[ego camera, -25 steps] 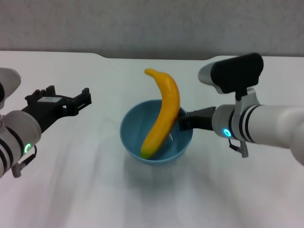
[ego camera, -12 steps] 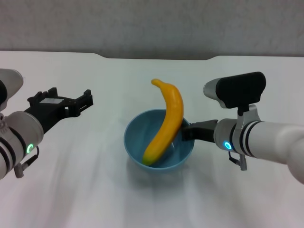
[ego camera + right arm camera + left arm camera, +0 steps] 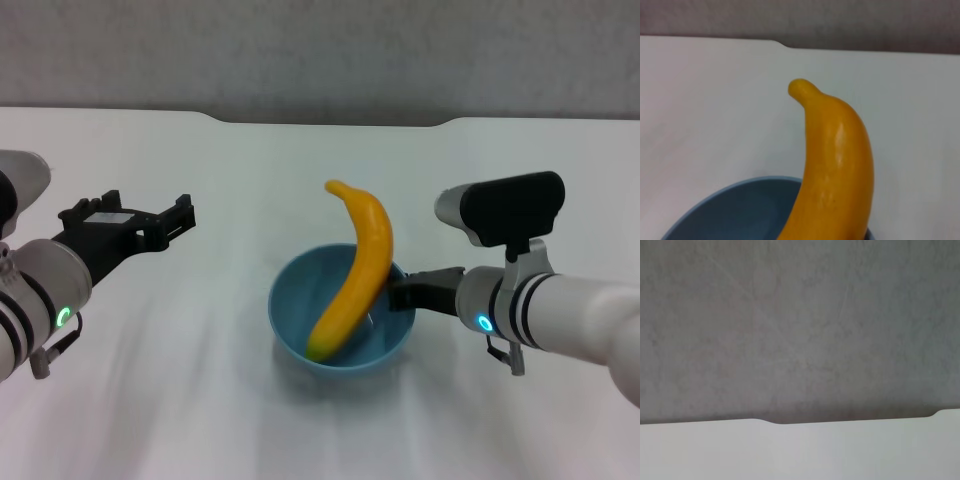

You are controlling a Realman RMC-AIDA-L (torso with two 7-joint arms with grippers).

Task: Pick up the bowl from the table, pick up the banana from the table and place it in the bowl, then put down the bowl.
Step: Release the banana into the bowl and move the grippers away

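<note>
The light-blue bowl (image 3: 375,345) is at the middle of the white table (image 3: 200,400). The yellow banana (image 3: 355,275) lies in it, with its lower end on the bowl's bottom and its upper end sticking out over the far rim. My right gripper (image 3: 404,292) is shut on the bowl's right rim. The bowl's shadow lies close under it; I cannot tell whether it touches the table. The right wrist view shows the banana (image 3: 837,160) close up above the bowl's inside (image 3: 740,210). My left gripper (image 3: 150,215) is open and empty, off to the left of the bowl.
The table's far edge with its shallow notch (image 3: 330,122) runs along a grey wall (image 3: 320,50). The left wrist view shows only that edge (image 3: 790,421) and the wall. Bare tabletop lies on both sides of the bowl.
My right gripper has moved down with the bowl and the banana in it. The left arm has hardly moved.
</note>
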